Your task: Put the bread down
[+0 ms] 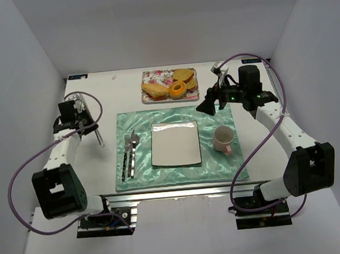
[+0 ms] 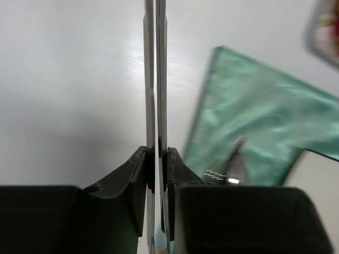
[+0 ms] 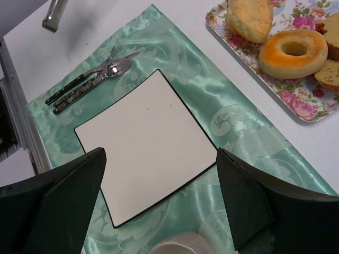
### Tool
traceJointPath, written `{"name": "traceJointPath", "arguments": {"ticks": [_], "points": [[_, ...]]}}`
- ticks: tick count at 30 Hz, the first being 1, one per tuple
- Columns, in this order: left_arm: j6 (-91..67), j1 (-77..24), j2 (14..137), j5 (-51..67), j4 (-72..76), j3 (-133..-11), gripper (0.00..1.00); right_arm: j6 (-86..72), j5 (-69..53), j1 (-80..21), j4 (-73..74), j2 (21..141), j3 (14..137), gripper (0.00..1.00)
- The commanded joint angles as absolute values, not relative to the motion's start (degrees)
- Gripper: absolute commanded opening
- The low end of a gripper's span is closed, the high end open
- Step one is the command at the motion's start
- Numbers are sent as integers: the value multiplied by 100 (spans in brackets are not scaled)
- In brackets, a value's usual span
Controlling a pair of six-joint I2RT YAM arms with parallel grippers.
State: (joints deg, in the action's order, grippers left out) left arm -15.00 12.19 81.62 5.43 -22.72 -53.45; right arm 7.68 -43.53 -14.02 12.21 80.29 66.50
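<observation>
Several breads lie on a floral tray (image 1: pixel 147 97) at the back: a long roll (image 1: pixel 154 90), a ring-shaped bread (image 1: pixel 177 90) and sliced pieces (image 1: pixel 183 75). A white square plate (image 1: pixel 175 143) sits on the green placemat (image 1: pixel 220 170). My right gripper (image 1: pixel 211 106) is open and empty, hovering between the tray and the plate; its view shows the plate (image 3: pixel 145 143), the ring bread (image 3: pixel 293 52) and a roll (image 3: pixel 250 18). My left gripper (image 1: pixel 84 125) is shut on thin metal tongs (image 1: pixel 98 135) left of the mat; their blades (image 2: pixel 156 79) stand close together.
A fork and spoon (image 1: pixel 130 155) lie on the mat left of the plate. A pink mug (image 1: pixel 223 139) stands right of the plate, just below my right gripper (image 3: pixel 160 156). White walls enclose the table on three sides.
</observation>
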Motion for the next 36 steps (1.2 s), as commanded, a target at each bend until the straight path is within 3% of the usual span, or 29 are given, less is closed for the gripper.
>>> {"name": "traceJointPath", "arguments": {"ticks": [1,2,7,22,28,36], "points": [[-1722,853,7673,1493,-2354,-5826,27,730,-4465,-1354,1099,7901,6592,89],[-1818,757,7664,1546,-2416,-5940,34,721,-4474,-1345,1081,7919,6583,89],[-1942,97,7962,1889,-2829,-6670,50,668,-4474,-1318,1028,7919,6592,89],[-3233,-562,8982,3032,-2496,-7725,56,580,-4482,-1160,905,7655,6302,89],[-4138,-677,9648,2831,-2662,-8190,56,545,-4500,-1107,879,7629,6249,89],[-4131,-817,10344,2461,-3831,-9237,57,483,-4500,-1002,791,7559,6135,89]]}}
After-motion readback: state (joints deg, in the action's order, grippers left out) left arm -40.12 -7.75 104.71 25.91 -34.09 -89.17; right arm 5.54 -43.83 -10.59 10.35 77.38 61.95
